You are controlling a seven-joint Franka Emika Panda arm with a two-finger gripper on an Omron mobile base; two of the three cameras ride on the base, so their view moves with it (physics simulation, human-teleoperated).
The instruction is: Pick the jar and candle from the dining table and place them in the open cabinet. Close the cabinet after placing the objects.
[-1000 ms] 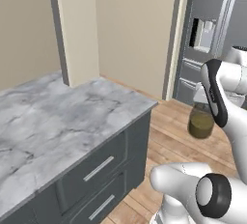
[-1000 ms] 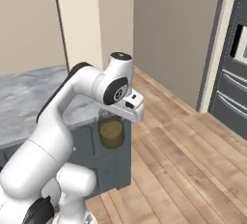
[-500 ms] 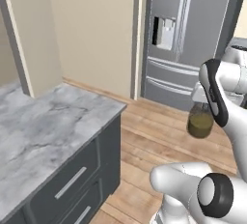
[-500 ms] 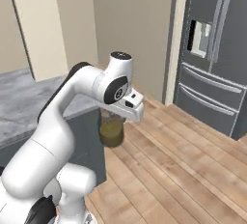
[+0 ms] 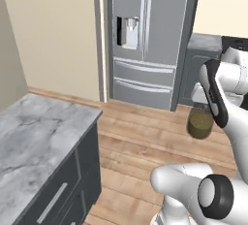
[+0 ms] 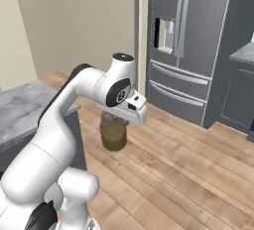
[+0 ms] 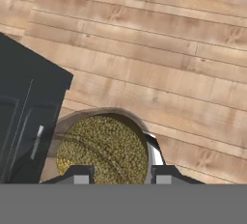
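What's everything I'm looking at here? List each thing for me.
jar: one, clear glass, olive-brown filling, hanging from the gripper above the wooden floor.
dining table: one, grey-white marble top, dark drawer fronts, left side.
fridge: one, grey steel, far wall.
wooden floor: light brown planks.
wall: beige, beside the fridge.
arm: one, white with dark joints.
gripper: one, closed around the jar.

The counter (image 5: 34,132) has a grey and white marble top, and its dark grey front has drawers with silver handles. It stands on the wooden floor (image 5: 140,136) of light brown planks.
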